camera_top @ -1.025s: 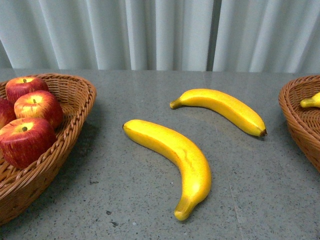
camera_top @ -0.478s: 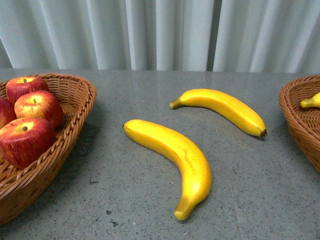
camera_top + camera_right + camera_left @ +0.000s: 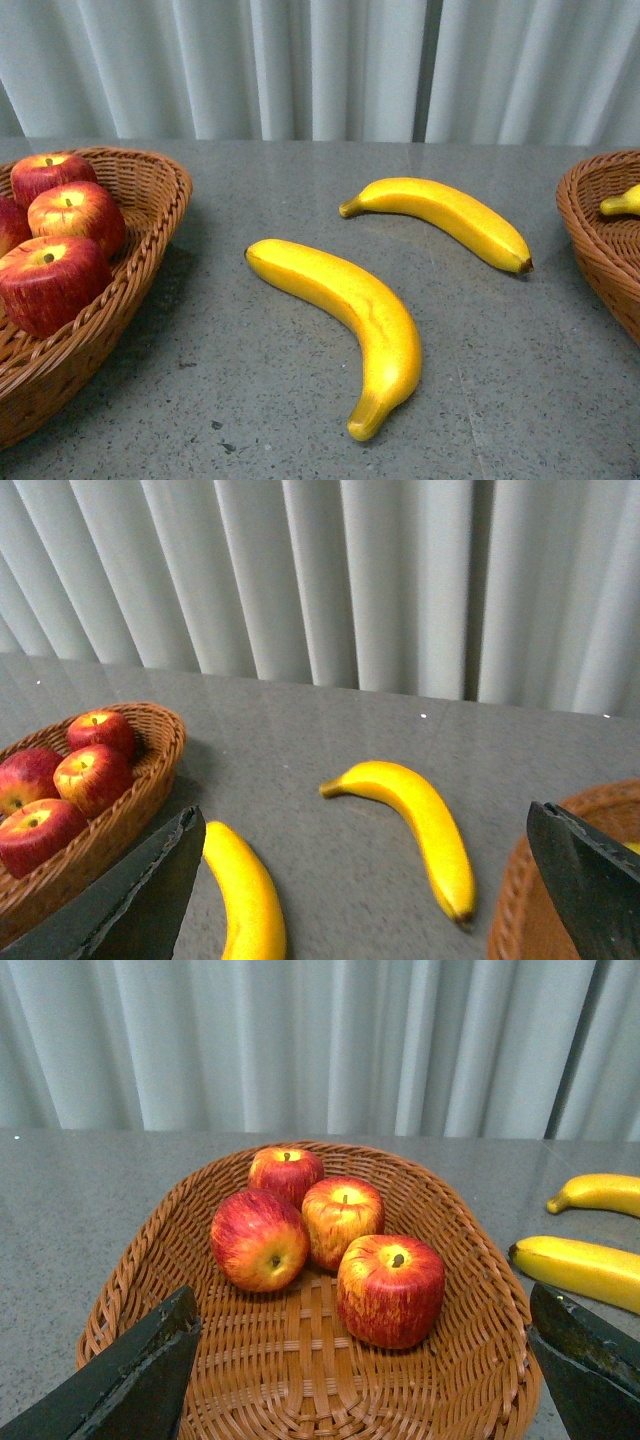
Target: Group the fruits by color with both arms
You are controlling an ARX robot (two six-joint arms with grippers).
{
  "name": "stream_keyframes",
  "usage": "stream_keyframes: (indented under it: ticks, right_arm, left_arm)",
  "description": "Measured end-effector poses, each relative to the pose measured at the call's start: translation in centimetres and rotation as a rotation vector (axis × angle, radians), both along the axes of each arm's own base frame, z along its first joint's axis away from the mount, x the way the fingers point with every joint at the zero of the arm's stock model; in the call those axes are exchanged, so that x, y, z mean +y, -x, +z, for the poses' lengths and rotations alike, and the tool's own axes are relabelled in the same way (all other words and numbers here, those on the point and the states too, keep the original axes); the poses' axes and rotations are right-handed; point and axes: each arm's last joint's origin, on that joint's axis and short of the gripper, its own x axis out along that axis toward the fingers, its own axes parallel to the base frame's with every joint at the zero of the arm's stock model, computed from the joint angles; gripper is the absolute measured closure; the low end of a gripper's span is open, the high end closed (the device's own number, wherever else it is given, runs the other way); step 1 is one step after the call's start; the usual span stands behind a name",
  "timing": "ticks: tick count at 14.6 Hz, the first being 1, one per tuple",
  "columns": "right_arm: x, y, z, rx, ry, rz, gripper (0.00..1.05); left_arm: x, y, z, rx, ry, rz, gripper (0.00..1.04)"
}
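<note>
Front view, sweeping from the left: a brown woven wicker basket [image 3: 150, 215] sits well left of the big curved yellow banana [image 3: 350, 310] lying mid-bench. It's loaded with glossy red apples streaked yellow [image 3: 75, 215]; the left wrist view shows four, bunched together and touching. The big banana rests on the grey speckled bench [image 3: 230, 400], narrow end toward the camera, touching nothing. Just beyond it, a shade to the right, lies a slimmer yellow banana [image 3: 450, 218], dark tip pointing right, and the two are apart. Further right of the big banana, at the frame's edge, a second brown wicker basket [image 3: 590, 235] holds one yellow banana end [image 3: 622, 203], the rest cut off. A pale pleated curtain [image 3: 320, 60] runs behind everything.

Over to the left claw [image 3: 362, 1305]: well left of the big banana, it faces the apple basket, dark fingers [image 3: 140, 1365] spread wide, gripping nothing. And the right claw [image 3: 362, 825] is likewise wide apart and empty, both loose bananas showing between its fingers.
</note>
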Motion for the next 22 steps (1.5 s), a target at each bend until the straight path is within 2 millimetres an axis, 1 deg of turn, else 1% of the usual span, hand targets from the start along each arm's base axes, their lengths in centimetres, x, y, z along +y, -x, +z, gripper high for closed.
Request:
stream_keyframes:
  ticks: [1, 2, 3, 4, 6, 8, 9, 11, 13, 14, 18, 20, 21, 22]
  right_arm:
    - [1.8, -2.1, 0.1, 0.031, 0.011, 0.023, 0.06]
    - [4.1, -4.5, -0.3, 0.090, 0.036, 0.051, 0.06]
    - [6.1, -6.5, -1.1, 0.160, 0.068, 0.075, 0.06]
    - [8.3, -8.5, -2.4, 0.243, 0.113, 0.099, 0.06]
    - [11.9, -10.8, -3.7, 0.338, 0.178, 0.145, 0.06]
    - [14.0, -11.4, -3.9, 0.381, 0.219, 0.186, 0.06]
    - [14.5, -11.5, -4.2, 0.409, 0.247, 0.202, 0.06]
    - [15.0, -11.4, -5.9, 0.485, 0.317, 0.221, 0.06]
    - [15.1, -11.6, -7.3, 0.552, 0.373, 0.219, 0.06]
    - [15.3, -11.9, -7.7, 0.572, 0.385, 0.218, 0.06]
    - [15.7, -12.8, -8.0, 0.569, 0.422, 0.194, 0.06]
    - [15.7, -12.9, -8.8, 0.624, 0.458, 0.188, 0.07]
    - [15.5, -12.9, -9.1, 0.642, 0.471, 0.188, 0.14]
    - [15.4, -12.9, -9.2, 0.640, 0.485, 0.192, 0.25]
  left_arm:
    - [0.0, 0.0, 0.0, 0.000, 0.000, 0.000, 0.07]
    - [0.0, 0.0, 0.0, 0.000, 0.000, 0.000, 0.07]
    - [0.0, 0.0, 0.0, 0.000, 0.000, 0.000, 0.07]
    - [0.0, 0.0, 0.0, 0.000, 0.000, 0.000, 0.07]
    - [0.0, 0.0, 0.0, 0.000, 0.000, 0.000, 0.07]
    - [0.0, 0.0, 0.0, 0.000, 0.000, 0.000, 0.07]
    - [0.0, 0.0, 0.0, 0.000, 0.000, 0.000, 0.07]
    - [0.0, 0.0, 0.0, 0.000, 0.000, 0.000, 0.07]
    - [0.0, 0.0, 0.0, 0.000, 0.000, 0.000, 0.07]
    - [0.0, 0.0, 0.0, 0.000, 0.000, 0.000, 0.07]
    - [0.0, 0.0, 0.0, 0.000, 0.000, 0.000, 0.07]
    - [0.0, 0.0, 0.0, 0.000, 0.000, 0.000, 0.07]
    - [0.0, 0.0, 0.0, 0.000, 0.000, 0.000, 0.07]
    - [0.0, 0.0, 0.0, 0.000, 0.000, 0.000, 0.07]
